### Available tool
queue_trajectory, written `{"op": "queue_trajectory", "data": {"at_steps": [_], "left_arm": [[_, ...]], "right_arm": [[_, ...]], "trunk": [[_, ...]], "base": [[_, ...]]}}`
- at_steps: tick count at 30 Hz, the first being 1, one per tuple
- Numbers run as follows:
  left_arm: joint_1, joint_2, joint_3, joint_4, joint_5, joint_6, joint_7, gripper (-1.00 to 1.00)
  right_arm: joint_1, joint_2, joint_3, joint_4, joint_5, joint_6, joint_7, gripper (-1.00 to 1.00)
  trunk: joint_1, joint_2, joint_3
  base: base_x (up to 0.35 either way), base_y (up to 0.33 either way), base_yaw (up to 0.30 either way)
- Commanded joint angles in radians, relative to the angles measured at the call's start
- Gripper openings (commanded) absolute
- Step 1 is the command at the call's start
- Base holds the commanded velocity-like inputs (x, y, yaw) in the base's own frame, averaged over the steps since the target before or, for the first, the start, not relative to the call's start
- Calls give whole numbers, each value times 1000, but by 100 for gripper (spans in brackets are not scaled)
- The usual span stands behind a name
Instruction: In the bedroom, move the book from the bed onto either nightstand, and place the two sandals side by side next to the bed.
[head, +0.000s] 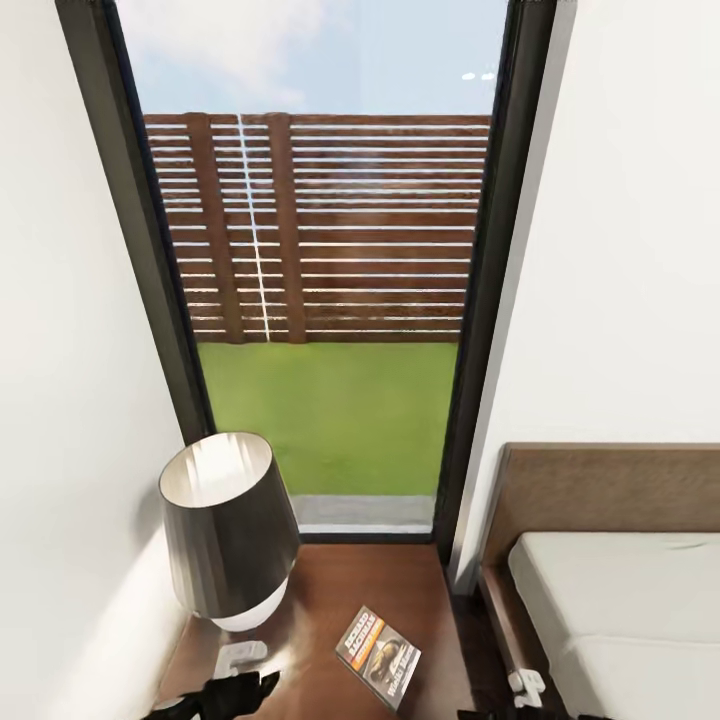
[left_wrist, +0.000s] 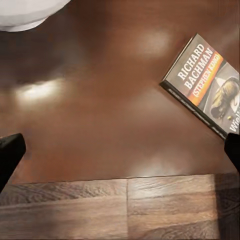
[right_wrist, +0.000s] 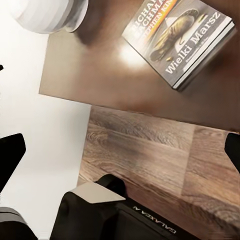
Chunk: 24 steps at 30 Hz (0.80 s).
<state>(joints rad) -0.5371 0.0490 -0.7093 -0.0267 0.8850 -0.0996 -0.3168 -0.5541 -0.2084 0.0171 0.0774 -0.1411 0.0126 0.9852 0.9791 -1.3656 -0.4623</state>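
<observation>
The book (head: 380, 655), dark with an orange title band, lies flat on the glossy brown nightstand (head: 340, 590), right of the lamp. It also appears in the left wrist view (left_wrist: 207, 85) and the right wrist view (right_wrist: 177, 37). My left gripper (head: 240, 688) hovers over the nightstand's front part, open (left_wrist: 120, 152), with nothing between its fingers. My right gripper (head: 522, 690) hangs in front of the nightstand, open (right_wrist: 120, 152) and empty above the floor. The sandals are out of view.
A lamp (head: 225, 530) with a dark shade and white base stands on the nightstand's left half. A tall dark-framed window (head: 330, 300) lies behind it, with white walls on either side. Wood-plank floor (right_wrist: 150, 150) and my own base (right_wrist: 125, 215) show below the nightstand's front edge.
</observation>
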Motion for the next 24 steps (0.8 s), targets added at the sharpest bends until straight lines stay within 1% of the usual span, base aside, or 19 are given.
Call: {"op": "queue_trajectory", "data": {"at_steps": [1, 5, 7, 10, 12, 14, 18, 21, 23, 24], "left_arm": [[0, 0, -9, 3, 8, -5, 14, 100], [14, -3, -10, 7, 7, -10, 176, 100], [20, -5, -10, 8, 7, -10, 225, 100], [25, -6, -10, 8, 8, -8, 248, 100], [32, -10, -10, 8, 8, -5, 256, 100], [55, -22, -10, 8, 8, -3, 259, 100], [102, -36, -10, 8, 8, -2, 261, 100], [128, -38, -10, 8, 8, -2, 261, 100], [151, -39, -10, 8, 8, -2, 261, 100], [157, -39, -10, 8, 8, -2, 261, 100]], "right_arm": [[3, 0, 1, 4, -8, 1, 4, 100], [22, 2, 1, 4, -8, 1, 3, 100], [25, 2, 1, 4, -8, 2, 3, 100], [27, 3, 1, 4, -8, 2, 2, 100], [40, 3, 1, 4, -8, 3, 2, 100], [63, 3, 1, 4, -8, 3, 1, 100], [81, 4, 1, 4, -7, 3, 0, 100], [123, 4, 1, 4, -7, 3, 0, 100], [164, 4, 1, 4, -7, 3, -2, 100], [170, 4, 1, 4, -7, 3, -3, 100]], "trunk": [[-4, 7, 2], [-19, 35, 15], [-27, 49, 21], [-38, 70, 30], [-46, 84, 37], [-54, 98, 43], [-69, 126, 55], [-81, 147, 65], [-88, 161, 71], [-92, 168, 74]], "base": [[0, 0, 0], [0, 0, 0], [0, 0, 0], [0, 0, 0], [0, 0, 0], [0, 0, 0], [0, 0, 0], [0, 0, 0], [0, 0, 0], [0, 0, 0]]}}
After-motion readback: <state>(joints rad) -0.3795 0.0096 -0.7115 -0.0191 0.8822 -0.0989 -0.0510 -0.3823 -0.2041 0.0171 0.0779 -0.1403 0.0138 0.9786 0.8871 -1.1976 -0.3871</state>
